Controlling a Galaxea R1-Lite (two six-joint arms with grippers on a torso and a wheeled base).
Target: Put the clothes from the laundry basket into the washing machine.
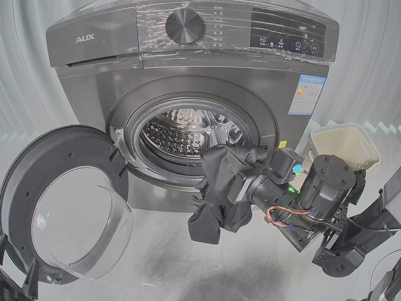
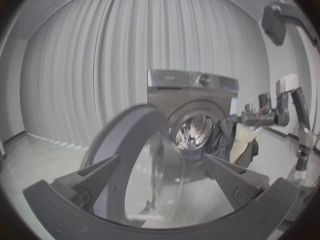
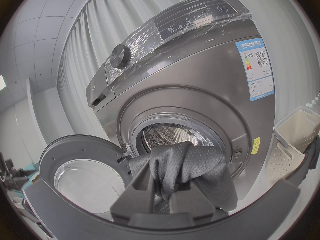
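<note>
Left gripper [image 2: 160,157]: fingers spread, nothing between them, standing low off the left side of the washing machine [image 1: 100,84], facing its open door [image 1: 62,197]. The door is swung fully to the left, leaving the drum [image 1: 184,134] mouth unobstructed. Dark garment [image 1: 219,197]: draped at the lower right edge of the mouth, its upper fold level with the opening, its tail hanging below the lower lip toward the floor; not yet inside. Right gripper [image 3: 165,190]: clenched on a bunched fold of that garment. Laundry basket [image 1: 346,145]: on the floor at the machine's right front corner, with more dark cloth over its near rim. Assessment: the fabric appears light, limp and finely perforated; it should sag and trail, so a hold on gathered bulk is preferable to one on an edge, and the tail may catch on the lip. The right wrist view shows the weave and the pinch itself; the head view shows the length of the hanging tail; the left wrist view shows the garment side-on against the mouth.
</note>
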